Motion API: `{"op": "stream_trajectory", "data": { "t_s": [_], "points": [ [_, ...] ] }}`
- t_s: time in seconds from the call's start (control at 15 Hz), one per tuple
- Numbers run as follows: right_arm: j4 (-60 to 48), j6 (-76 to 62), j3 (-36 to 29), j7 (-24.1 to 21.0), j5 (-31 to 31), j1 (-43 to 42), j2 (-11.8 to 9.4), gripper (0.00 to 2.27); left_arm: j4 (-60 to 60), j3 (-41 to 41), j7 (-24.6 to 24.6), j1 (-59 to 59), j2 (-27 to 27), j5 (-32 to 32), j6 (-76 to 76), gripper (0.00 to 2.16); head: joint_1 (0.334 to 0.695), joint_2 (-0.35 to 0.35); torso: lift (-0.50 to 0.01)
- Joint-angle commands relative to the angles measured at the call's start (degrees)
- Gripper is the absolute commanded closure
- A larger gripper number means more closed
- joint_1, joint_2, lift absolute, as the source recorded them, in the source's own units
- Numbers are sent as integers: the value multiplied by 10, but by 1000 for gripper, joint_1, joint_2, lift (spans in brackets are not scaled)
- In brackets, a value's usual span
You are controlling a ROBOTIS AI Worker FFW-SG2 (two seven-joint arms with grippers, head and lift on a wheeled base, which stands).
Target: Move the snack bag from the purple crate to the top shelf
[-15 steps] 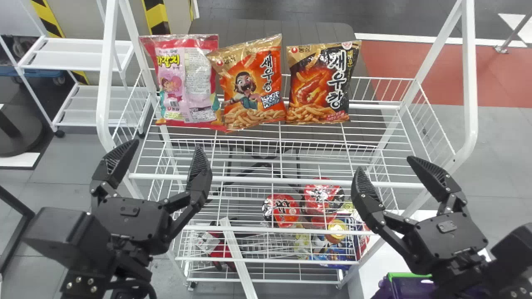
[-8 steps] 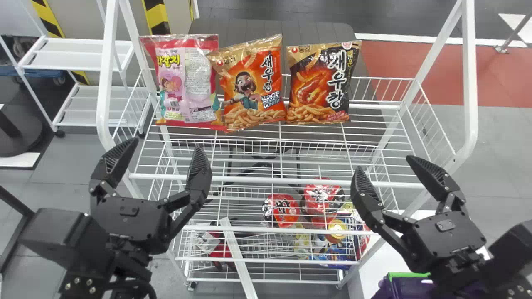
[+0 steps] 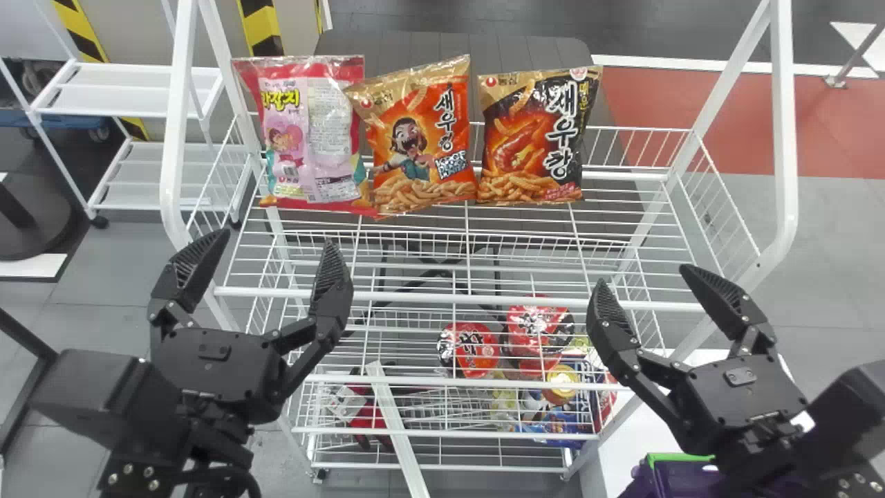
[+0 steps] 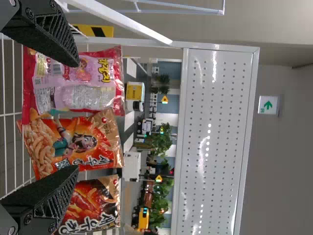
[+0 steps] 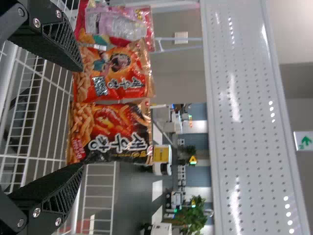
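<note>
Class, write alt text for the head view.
Three snack bags stand side by side on a white wire rack's top shelf. The robot's left hand and right hand are open and empty; a purple crate sits lower right.

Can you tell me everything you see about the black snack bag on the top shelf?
The black snack bag is shiny and crinkly, like thin plastic, with a gold top edge, big white letters and a fiery red picture of a shrimp above crunchy sticks. It looks puffy and closed. It stands almost upright at the back of the white wire top shelf, front towards the robot, right beside the orange bag. No jaws hold it.
</note>
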Motion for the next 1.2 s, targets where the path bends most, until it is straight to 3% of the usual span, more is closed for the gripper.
{"op": "stream_trajectory", "data": {
  "t_s": [0.0, 0.8, 0.93, 1.13],
  "points": [
    [1, -3, 3, -1, 9, 0, -1, 137, 0, 0, 0, 1, 1, 0, -2, 66, 695, -61, -20],
    [9, -7, 8, 9, 14, 4, -2, 110, 2, -1, -2, 8, 1, -4, -19, 66, 695, -50, -67],
    [11, -3, 7, 34, 14, 3, -2, 107, 1, -2, -2, 8, 1, -5, -19, 66, 695, -48, -75],
    [11, -1, 7, 34, 13, 3, -2, 103, 1, -3, 2, 8, 1, -8, -19, 66, 695, -39, -88]
  ]
}}
